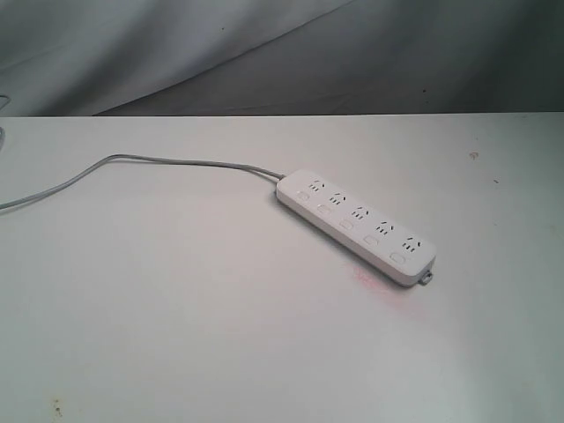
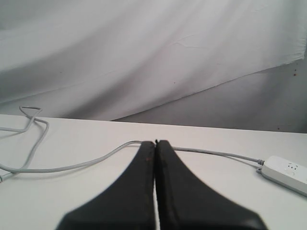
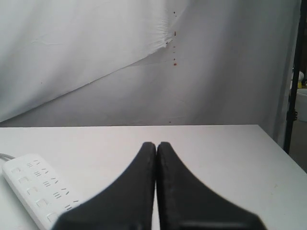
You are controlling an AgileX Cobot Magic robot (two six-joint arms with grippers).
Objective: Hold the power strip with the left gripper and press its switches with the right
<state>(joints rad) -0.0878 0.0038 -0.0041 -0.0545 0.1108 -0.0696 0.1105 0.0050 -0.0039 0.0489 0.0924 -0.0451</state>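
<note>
- We see the power strip (image 1: 356,226) lying diagonally on the white tabletop (image 1: 176,308), its grey cable (image 1: 159,161) trailing left.
- Our left end effector (image 2: 155,142) is clenched, empty, apart from the strip.
- Our right end effector (image 3: 156,143) is clenched too, held well away from the strip.

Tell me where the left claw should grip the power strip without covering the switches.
Probably the cable end of the power strip, pinched across its narrow width from above, coming in from the left. It lies flat and diagonal, that end points toward the left claw, and most switches would remain uncovered.
</note>
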